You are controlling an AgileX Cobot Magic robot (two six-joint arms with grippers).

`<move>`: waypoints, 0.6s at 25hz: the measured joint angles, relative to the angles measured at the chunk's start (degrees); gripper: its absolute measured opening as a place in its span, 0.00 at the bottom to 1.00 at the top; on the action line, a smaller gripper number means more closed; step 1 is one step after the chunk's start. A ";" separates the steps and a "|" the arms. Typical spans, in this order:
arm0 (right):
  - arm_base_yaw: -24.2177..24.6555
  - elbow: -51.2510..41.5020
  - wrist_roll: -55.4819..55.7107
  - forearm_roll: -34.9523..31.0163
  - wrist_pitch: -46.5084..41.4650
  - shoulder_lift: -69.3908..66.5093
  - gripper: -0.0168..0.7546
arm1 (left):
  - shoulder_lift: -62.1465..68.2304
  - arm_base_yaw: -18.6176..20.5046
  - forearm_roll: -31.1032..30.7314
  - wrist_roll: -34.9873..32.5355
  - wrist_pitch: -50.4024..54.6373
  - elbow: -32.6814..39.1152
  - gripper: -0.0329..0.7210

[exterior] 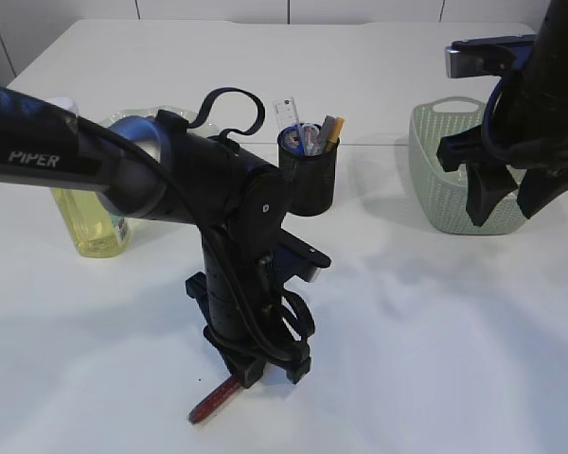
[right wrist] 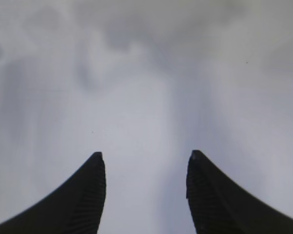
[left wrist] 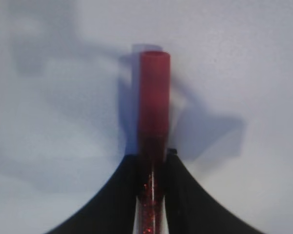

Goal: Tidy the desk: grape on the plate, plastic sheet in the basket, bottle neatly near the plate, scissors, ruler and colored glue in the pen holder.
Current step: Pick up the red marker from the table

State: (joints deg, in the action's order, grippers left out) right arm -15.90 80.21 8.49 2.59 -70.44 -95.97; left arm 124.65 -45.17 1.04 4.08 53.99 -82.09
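- Nearest the front edge of the white table (exterior: 435, 359), a red glitter glue tube (exterior: 213, 399) lies flat, its free end pointing toward the front-left corner.
- The left gripper (exterior: 256, 364) reaches down over the tube's other end. In the left wrist view its two black fingers (left wrist: 112, 200) press against both sides of the tube (left wrist: 154, 131), so the gripper is clenched on the glue; the red cap end sticks out beyond the fingertips, over the bare tabletop.
- The left arm (exterior: 123, 165), black with white lettering, crosses in from the left edge and bends down to that gripper.
- Behind the arm, near the left edge, stands a bottle (exterior: 90, 222) of yellow liquid, partly hidden by the arm.
- Behind the bottle, a pale plate (exterior: 170, 115) shows only as a rim; what lies on it cannot be made out.
- Around the middle of the table stands a black mesh pen holder (exterior: 310, 180), upright, with a clear ruler (exterior: 288, 118) and other slim items standing in it.
- Toward the right edge sits a pale green woven basket (exterior: 435, 180).
- The right gripper (exterior: 506, 194) hangs in front of the basket, above the table. In the right wrist view its fingers (right wrist: 85, 200) are spread apart with only blank surface between them: released, holding nothing.
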 joint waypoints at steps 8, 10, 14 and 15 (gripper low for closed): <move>0.00 0.00 0.00 0.00 0.00 0.00 0.57 | 0.00 0.00 0.15 0.00 -0.21 0.00 0.14; 0.00 0.00 0.00 0.00 0.00 0.00 0.57 | 0.00 0.00 0.28 0.00 -0.21 0.00 0.14; 0.00 0.00 0.00 0.00 0.00 0.00 0.57 | -0.72 0.00 1.08 0.00 -0.82 1.33 0.14; 0.00 0.00 0.00 0.00 0.00 0.00 0.57 | -1.17 0.00 1.50 0.00 -1.24 2.05 0.14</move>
State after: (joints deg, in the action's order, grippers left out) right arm -15.90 80.21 8.49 2.59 -70.44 -95.97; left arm 123.49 -45.17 2.55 4.08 52.75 -80.04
